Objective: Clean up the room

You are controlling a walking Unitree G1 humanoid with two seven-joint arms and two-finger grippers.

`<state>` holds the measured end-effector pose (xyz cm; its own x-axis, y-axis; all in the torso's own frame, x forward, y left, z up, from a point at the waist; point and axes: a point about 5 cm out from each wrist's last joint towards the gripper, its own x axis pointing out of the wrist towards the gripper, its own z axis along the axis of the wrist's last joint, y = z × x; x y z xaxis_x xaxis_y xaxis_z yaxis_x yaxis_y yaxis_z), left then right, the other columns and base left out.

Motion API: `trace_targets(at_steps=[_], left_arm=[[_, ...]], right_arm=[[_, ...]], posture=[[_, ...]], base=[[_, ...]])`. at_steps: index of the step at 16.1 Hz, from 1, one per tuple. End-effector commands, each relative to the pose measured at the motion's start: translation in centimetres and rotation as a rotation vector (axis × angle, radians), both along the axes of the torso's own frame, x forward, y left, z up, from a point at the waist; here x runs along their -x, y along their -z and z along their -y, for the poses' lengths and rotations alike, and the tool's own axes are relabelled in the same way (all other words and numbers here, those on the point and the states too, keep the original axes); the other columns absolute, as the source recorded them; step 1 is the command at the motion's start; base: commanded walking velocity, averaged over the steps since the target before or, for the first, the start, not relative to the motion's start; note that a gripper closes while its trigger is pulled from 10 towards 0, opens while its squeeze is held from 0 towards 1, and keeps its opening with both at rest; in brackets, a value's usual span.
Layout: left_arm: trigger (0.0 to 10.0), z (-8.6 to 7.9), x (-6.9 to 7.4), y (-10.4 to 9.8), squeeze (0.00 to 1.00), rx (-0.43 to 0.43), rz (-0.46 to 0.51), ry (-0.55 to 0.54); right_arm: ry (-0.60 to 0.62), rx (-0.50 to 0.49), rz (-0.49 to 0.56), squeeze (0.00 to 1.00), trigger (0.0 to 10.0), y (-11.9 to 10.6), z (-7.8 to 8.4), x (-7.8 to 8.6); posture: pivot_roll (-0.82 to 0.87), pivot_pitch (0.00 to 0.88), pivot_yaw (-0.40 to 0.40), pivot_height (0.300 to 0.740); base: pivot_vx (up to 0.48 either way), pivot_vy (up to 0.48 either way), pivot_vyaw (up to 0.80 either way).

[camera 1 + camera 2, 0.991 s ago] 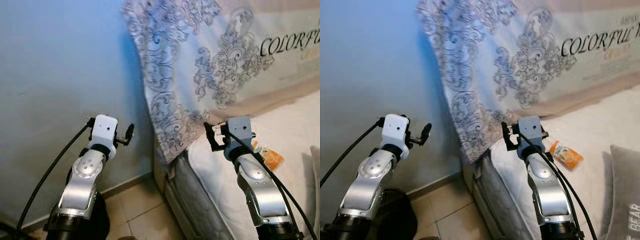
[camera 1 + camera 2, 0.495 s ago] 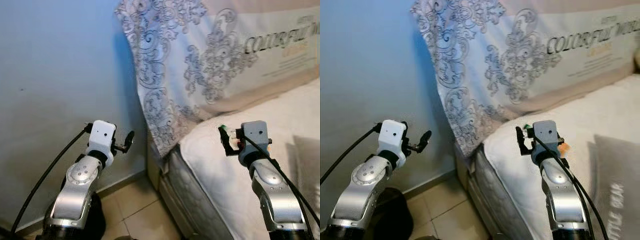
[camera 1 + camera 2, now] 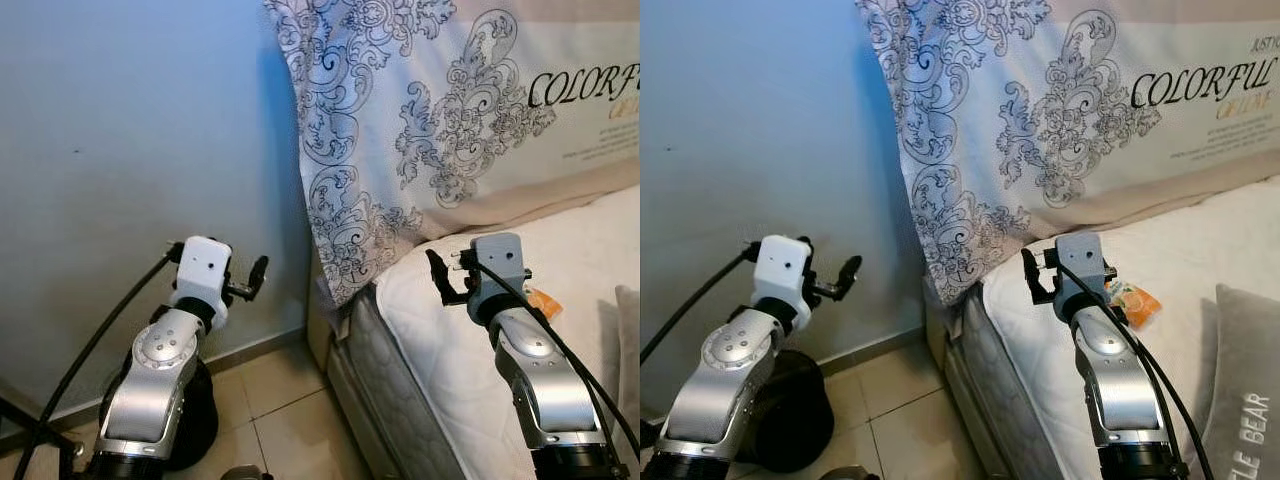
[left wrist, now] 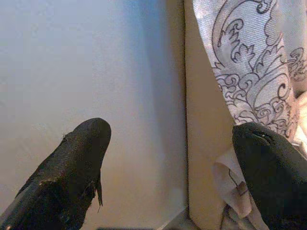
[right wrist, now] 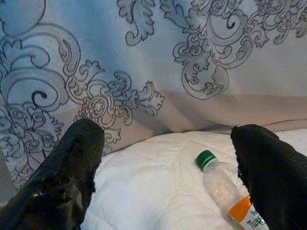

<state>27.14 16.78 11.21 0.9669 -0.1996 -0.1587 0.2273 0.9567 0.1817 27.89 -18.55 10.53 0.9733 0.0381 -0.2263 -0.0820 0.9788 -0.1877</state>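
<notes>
A clear plastic bottle (image 5: 224,192) with a green cap and an orange label lies on its side on the white bed (image 3: 1180,240). In the head views the bottle (image 3: 1133,301) shows just behind my right wrist. My right gripper (image 3: 1032,275) is held over the near corner of the bed, open and empty. In its wrist view the right gripper (image 5: 168,143) points at the pillow, and the bottle lies close to one finger (image 5: 268,163). My left gripper (image 3: 255,275) is raised in front of the blue wall, open and holding nothing.
A large pillow (image 3: 1040,130) with grey scrollwork and "COLORFUL" print leans against the bed's head. A grey cushion (image 3: 1245,400) lies at the right edge. A black round object (image 3: 790,420) stands on the tiled floor (image 3: 280,410) below my left arm. The mattress side (image 3: 375,400) drops beside it.
The whole picture has shifted, so the camera moved. Both arms keep the same raised pose and both grippers stay open. The bottle lies where it did.
</notes>
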Motion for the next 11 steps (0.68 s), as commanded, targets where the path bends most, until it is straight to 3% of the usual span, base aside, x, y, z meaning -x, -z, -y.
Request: trace_targets(at_steps=[1,7,9,11], left_arm=[[10.0,-0.2,0.0,-0.3,0.00,-0.027,0.010,-0.015],[10.0,-0.4,0.5,-0.6,0.00,-0.051,-0.006,0.041],[10.0,-0.2,0.8,-0.8,0.00,-0.028,-0.032,0.087],[10.0,0.2,0.7,-0.8,0.00,-0.084,-0.051,0.168]], right_arm=[[0.002,0.021,-0.002,1.00,10.0,-0.3,0.1,-0.4],[0.020,0.038,-0.048,1.00,10.0,0.5,0.2,-0.2],[-0.005,0.102,-0.056,1.00,10.0,0.1,1.1,-2.1],[-0.028,0.213,-0.122,1.00,10.0,0.5,3.0,-4.7]], posture=[[0.02,0.000,-0.037,0.740],[0.02,0.000,-0.052,0.740],[0.03,0.000,-0.045,0.740],[0.04,0.000,-0.038,0.740]], base=[[0.000,0.000,0.00],[0.000,0.000,0.00],[0.000,0.000,0.00],[0.000,0.000,0.00]])
